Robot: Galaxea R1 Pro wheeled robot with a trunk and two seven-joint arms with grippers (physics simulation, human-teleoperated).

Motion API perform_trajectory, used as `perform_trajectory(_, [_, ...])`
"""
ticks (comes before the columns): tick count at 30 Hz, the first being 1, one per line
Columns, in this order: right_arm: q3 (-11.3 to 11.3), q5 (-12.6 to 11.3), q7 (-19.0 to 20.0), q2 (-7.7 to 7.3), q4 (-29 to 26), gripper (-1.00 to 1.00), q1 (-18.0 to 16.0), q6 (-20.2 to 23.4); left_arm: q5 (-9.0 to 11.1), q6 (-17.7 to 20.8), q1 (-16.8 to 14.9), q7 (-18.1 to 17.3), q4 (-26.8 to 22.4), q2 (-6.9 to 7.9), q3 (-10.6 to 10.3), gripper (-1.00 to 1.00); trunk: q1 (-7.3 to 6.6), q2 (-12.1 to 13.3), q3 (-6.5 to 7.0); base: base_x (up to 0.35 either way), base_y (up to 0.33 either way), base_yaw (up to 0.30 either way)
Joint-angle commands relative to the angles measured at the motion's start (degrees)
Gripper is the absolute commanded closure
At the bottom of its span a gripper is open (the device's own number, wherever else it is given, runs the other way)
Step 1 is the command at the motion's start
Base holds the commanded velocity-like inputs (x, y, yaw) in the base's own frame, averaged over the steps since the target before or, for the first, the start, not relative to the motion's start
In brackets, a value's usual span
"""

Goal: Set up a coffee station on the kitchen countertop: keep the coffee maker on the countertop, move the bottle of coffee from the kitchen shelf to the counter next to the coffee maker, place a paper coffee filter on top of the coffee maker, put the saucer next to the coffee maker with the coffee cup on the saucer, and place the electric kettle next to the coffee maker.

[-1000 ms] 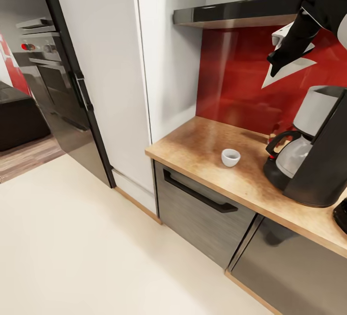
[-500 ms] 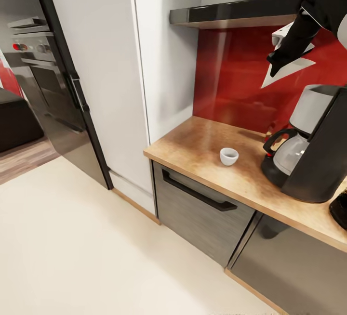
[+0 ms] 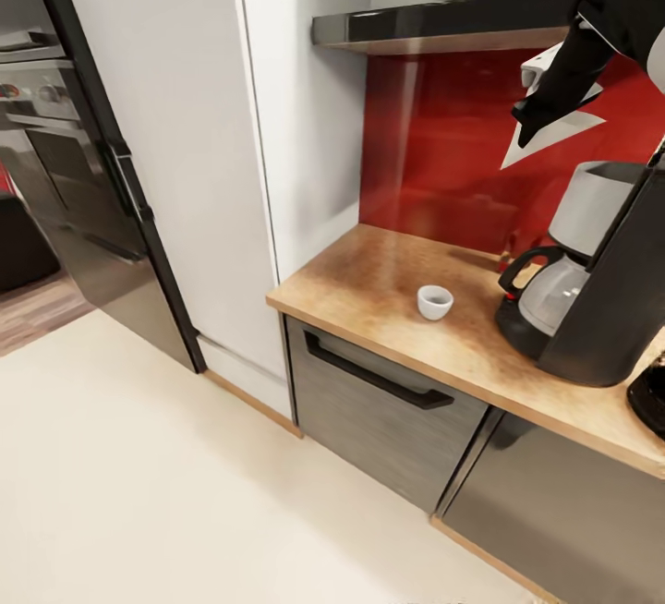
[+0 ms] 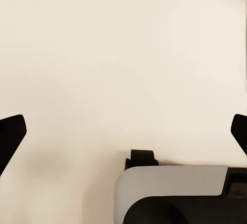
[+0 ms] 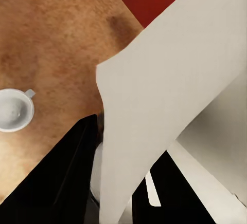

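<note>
Right tool (image 3: pixel 528 124) pinches the paper coffee filter (image 3: pixel 554 138) high above the table's back edge, short of the coffee maker (image 3: pixel 600 281); that thin grip could let it flutter loose.

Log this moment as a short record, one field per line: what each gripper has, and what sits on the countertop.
right gripper: raised above the countertop, short of the coffee maker, shut on the paper coffee filter
left gripper: fingers spread, nothing between them
coffee maker: on the countertop, glass carafe in place
coffee cup: upright on the bare countertop, apart from the coffee maker, no saucer under it
filter on the coffee maker: not yet
</note>
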Motion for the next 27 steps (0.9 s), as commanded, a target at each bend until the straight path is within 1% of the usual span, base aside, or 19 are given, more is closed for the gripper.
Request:
perform_trajectory(1, [-0.06, 0.43, 0.48, -0.01, -0.01, 1.00, -0.05, 0.21, 0.15, -0.07, 0.03, 0.01, -0.09, 0.00, 0.01, -1.00, 0.00, -0.02, -0.04, 0.015, 0.022, -0.229])
perform_trajectory(4, [-0.10, 0.43, 0.48, -0.02, -0.01, 1.00, -0.05, 0.21, 0.15, -0.08, 0.03, 0.02, -0.08, 0.00, 0.01, -1.00, 0.00, -0.02, -0.04, 0.006, 0.009, -0.246])
perform_trajectory(6, [-0.11, 0.37, 0.48, -0.63, -0.01, 1.00, -0.05, 0.21, 0.15, -0.06, 0.03, -0.01, -0.05, 0.00, 0.01, -1.00, 0.00, -0.02, -0.04, 0.002, 0.107, -0.145])
perform_trajectory(19, [-0.12, 0.34, 0.48, -0.91, -0.01, 1.00, -0.05, 0.21, 0.15, -0.05, 0.03, -0.04, 0.18, 0.01, 0.01, -1.00, 0.00, -0.02, -0.04, 0.000, 0.264, -0.028])
perform_trajectory(27, [-0.12, 0.34, 0.48, -0.91, -0.01, 1.00, -0.05, 0.21, 0.12, -0.07, 0.03, -0.04, 0.19, 0.07, 0.01, -1.00, 0.00, -0.02, -0.04, 0.001, 0.053, -0.209])
